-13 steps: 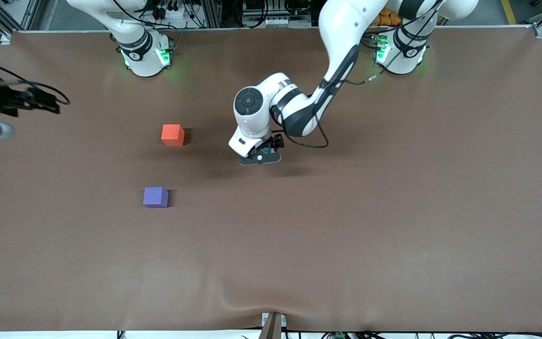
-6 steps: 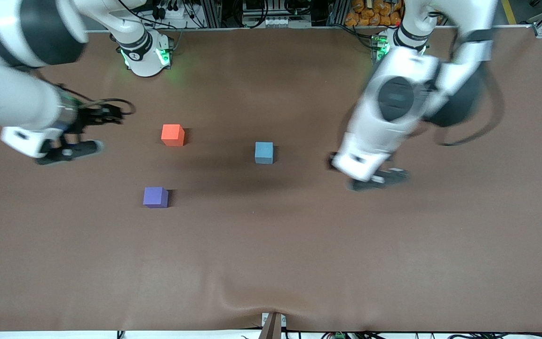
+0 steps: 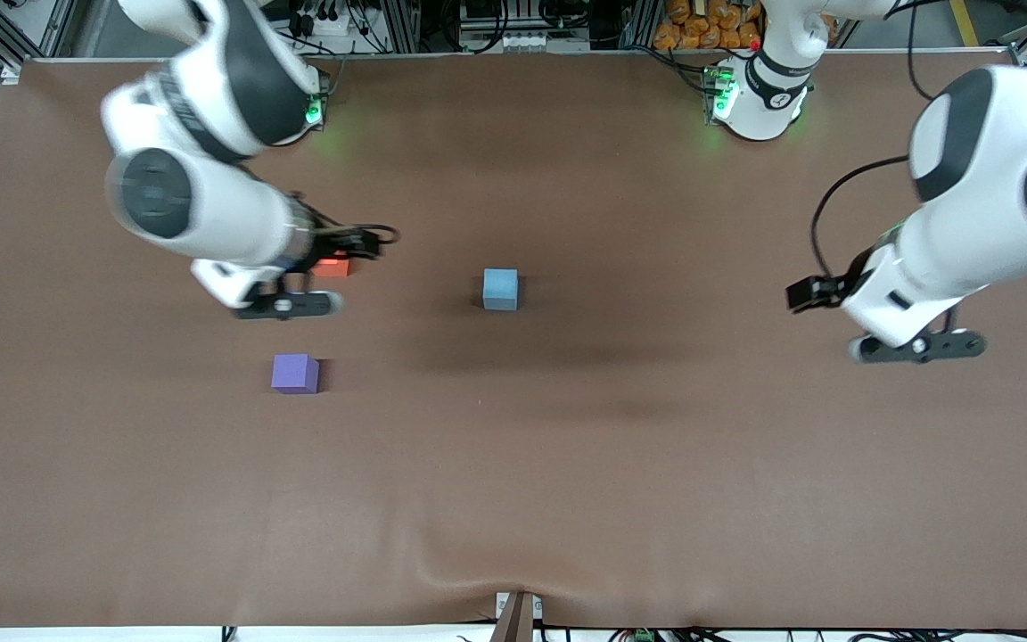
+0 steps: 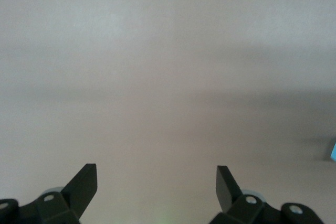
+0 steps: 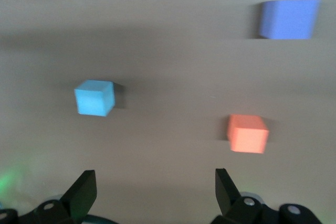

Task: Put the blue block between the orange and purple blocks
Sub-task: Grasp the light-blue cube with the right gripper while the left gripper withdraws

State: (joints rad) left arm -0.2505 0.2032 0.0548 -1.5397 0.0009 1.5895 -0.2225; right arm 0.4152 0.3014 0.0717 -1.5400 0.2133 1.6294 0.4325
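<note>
The right pincer [image 3: 286,305] hangs over the counter [image 3: 567,464] toward the right arm's end, its fingers [image 5: 84,190] spread wide with nothing between them – the right wrist view shows both tips apart over the brown cover. In the front view the right arm's wrist covers most of the orange block [image 3: 333,265], of which only a sliver shows just beside the pincer; the right wrist view shows that cube [image 5: 248,133] whole and sitting free on the surface. The purple block [image 3: 295,373] rests nearer the front camera than the orange one, apart from it, with open cover between the two. Nothing lies in that gap, though the right pincer hangs above its edge.

The blue block [image 3: 500,289] sits about mid-counter, well apart from both other cubes toward the left arm's end, flat on the cover and untouched by either arm. A long soft shadow lies on the counter just nearer the camera than it.

The left pincer [image 3: 916,347] hangs over bare counter near the edge at the left arm's end, well away from all three cubes – its fingers [image 4: 84,184] are likewise spread and hold nothing. The left wrist view catches only a corner of the blue block [image 4: 333,150] at its border
</note>
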